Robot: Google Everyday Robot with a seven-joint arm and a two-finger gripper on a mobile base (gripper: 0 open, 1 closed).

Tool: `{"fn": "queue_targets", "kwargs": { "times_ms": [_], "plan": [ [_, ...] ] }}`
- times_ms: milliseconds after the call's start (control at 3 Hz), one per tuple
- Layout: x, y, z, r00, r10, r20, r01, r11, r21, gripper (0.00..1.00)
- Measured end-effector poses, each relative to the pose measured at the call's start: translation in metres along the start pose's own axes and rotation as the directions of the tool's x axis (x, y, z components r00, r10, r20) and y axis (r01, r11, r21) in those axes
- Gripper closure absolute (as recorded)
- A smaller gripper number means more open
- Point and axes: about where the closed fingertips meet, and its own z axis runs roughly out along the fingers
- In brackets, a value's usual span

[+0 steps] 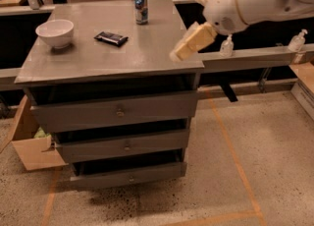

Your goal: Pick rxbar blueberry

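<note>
The rxbar blueberry (111, 38) is a small flat dark bar lying on the grey cabinet top (117, 60), between the white bowl (55, 33) and the drink can (141, 5). My gripper (184, 49) hangs from the white arm at the right and hovers over the cabinet's front right corner. It is well to the right of the bar and touches nothing.
The cabinet has three drawers (117, 112) below its top. A cardboard box (29, 146) sits on the floor at its left. Two small bottles (226, 46) stand on the ledge to the right. Tape lines cross the speckled floor.
</note>
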Motion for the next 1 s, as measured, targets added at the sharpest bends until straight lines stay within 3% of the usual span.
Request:
{"fn": "queue_targets", "kwargs": {
  "times_ms": [333,667,1000],
  "plan": [
    [-0.023,-0.028,0.060,0.994,0.062,0.088,-0.061,0.9980,-0.014,0.00],
    [-0.043,-0.045,0.114,0.981,0.146,0.129,-0.142,0.9890,-0.041,0.00],
    [-0.052,-0.050,0.154,0.974,0.204,0.102,-0.200,0.9787,-0.045,0.00]
  ]
}}
